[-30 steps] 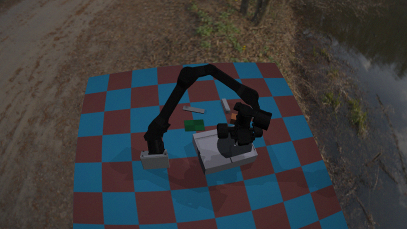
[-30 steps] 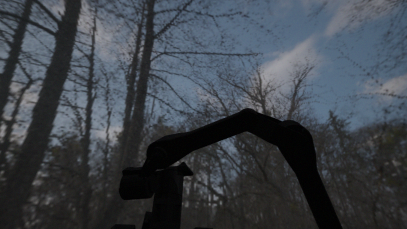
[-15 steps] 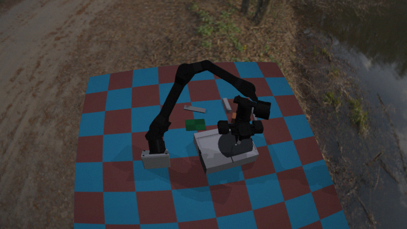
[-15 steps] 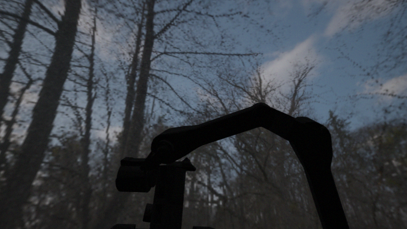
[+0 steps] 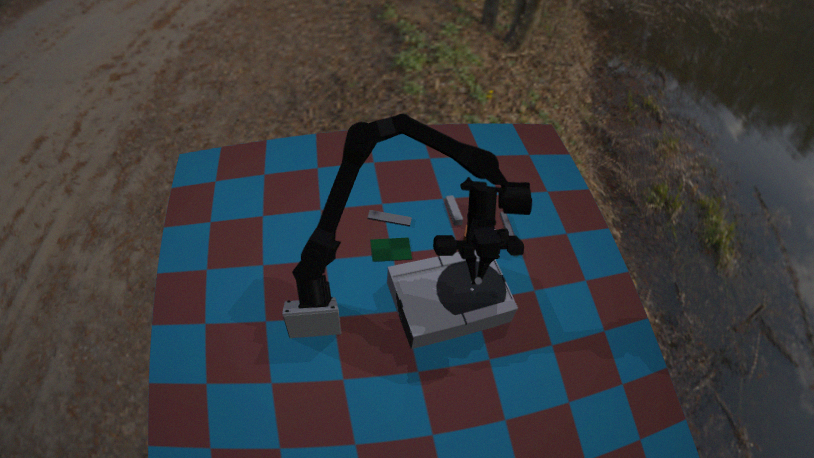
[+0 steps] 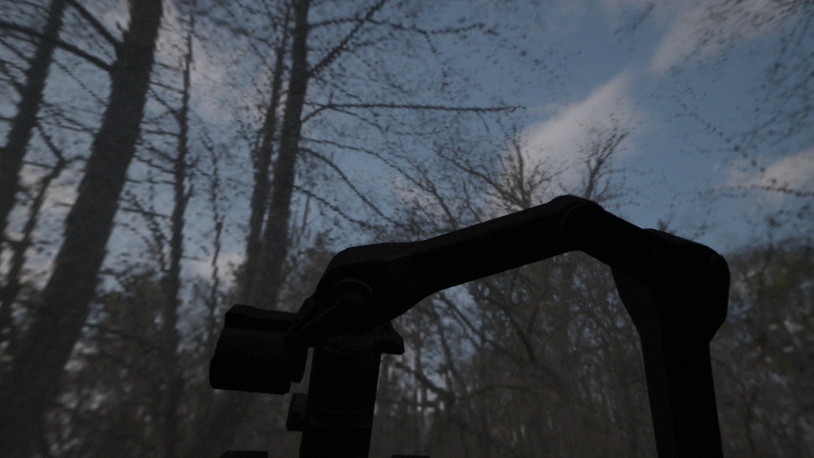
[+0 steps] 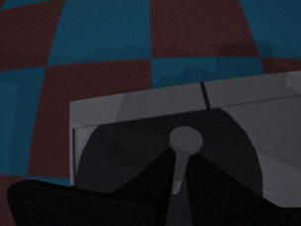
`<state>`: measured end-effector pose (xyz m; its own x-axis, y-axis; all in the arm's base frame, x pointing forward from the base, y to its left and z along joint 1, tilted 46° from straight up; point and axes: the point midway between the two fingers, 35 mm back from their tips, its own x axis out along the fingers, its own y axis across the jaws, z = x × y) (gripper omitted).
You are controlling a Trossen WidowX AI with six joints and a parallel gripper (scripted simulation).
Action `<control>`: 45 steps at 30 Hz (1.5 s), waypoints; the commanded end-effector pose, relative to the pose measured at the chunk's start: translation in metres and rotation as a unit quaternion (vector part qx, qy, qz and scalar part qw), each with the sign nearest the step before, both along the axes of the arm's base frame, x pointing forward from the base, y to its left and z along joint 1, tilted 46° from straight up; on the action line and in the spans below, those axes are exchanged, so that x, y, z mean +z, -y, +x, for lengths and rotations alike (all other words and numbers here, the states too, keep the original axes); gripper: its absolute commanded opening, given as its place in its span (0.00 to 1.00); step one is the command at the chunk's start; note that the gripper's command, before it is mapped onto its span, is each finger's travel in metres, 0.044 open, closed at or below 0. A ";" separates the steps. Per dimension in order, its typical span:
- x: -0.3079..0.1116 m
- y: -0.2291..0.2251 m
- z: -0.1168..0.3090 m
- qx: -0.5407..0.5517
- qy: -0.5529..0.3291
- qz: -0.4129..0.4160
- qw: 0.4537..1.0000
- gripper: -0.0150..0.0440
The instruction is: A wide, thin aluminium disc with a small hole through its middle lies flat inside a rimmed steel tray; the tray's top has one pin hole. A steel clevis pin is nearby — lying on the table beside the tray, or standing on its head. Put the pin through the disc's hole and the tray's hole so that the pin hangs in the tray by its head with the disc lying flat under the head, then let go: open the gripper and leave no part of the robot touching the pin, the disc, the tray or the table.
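Top view: right of center, your gripper [image 5: 477,279] clamps the clevis pin [image 5: 478,280] over the aluminium disc [image 5: 458,296] in the rimmed tray [image 5: 418,313]. Exterior view: you see the arm [image 6: 489,256], lower right. Wrist view: the pin's head [image 7: 186,140] shows below center.

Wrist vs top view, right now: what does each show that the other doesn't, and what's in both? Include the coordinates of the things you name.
Wrist only: the pin's shank running down between the fingertips.
Top only: the arm's base [image 5: 311,320], a green patch [image 5: 390,249] and a pale bar [image 5: 389,218] lying left of the gripper.
Both: the gripper [image 5: 477,279] [image 7: 180,156] shut on the pin [image 5: 478,280] [image 7: 186,140], the dark disc [image 5: 455,293] [image 7: 124,149] and the tray [image 5: 421,310] [image 7: 149,106].
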<state>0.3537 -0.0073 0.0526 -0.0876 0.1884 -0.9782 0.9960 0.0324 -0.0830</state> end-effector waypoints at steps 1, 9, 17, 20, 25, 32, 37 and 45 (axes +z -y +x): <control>0.001 -0.004 0.000 0.003 0.004 -0.058 0.998 0.25; 0.001 -0.012 -0.001 0.011 0.006 -0.160 0.987 0.25; 0.000 -0.018 -0.001 0.018 0.009 -0.253 0.967 0.25; 0.000 -0.019 -0.001 0.019 0.010 -0.260 0.965 0.25; 0.002 -0.021 0.000 0.020 0.011 -0.251 0.968 0.25; 0.007 -0.027 0.001 0.019 0.010 -0.260 0.965 0.25; 0.003 -0.030 0.000 0.019 0.010 -0.259 0.966 0.25; -0.003 -0.039 0.000 0.019 0.010 -0.259 0.966 0.25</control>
